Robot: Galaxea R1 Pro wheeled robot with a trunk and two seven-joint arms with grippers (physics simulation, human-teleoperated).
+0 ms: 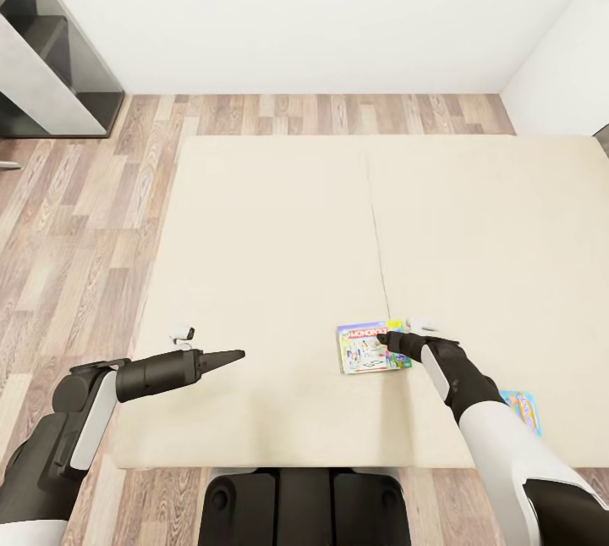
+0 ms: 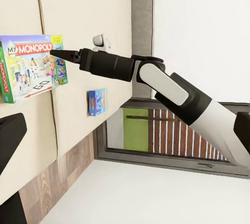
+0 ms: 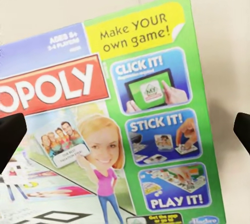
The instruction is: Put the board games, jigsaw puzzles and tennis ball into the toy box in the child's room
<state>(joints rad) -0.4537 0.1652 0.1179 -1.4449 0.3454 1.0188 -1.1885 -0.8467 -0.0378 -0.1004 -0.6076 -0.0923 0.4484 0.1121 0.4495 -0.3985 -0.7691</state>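
On the beige bed (image 1: pixel 279 233) near its front edge lies a white-green Monopoly board game (image 1: pixel 365 349), flat and face up. My right gripper (image 1: pixel 386 341) hovers just over its right edge, open, its fingertips (image 3: pixel 10 135) wide apart with the box lid (image 3: pixel 120 120) between them. The left wrist view shows the same box (image 2: pixel 28 65) under the right gripper (image 2: pixel 56 53). A blue board game (image 1: pixel 524 409) lies at the bed's front right, partly behind my right arm, also seen as a small blue box (image 2: pixel 97 102). My left gripper (image 1: pixel 230 355) is open over bare mattress. The table, toy box, jigsaw puzzles and tennis ball are out of view.
Wood floor (image 1: pixel 76 224) runs along the bed's left side and far end. A grey shelf unit (image 1: pixel 51 63) stands at the back left against the white wall. A window (image 2: pixel 156 130) and the grey headboard (image 2: pixel 140 26) lie beyond the bed's right side.
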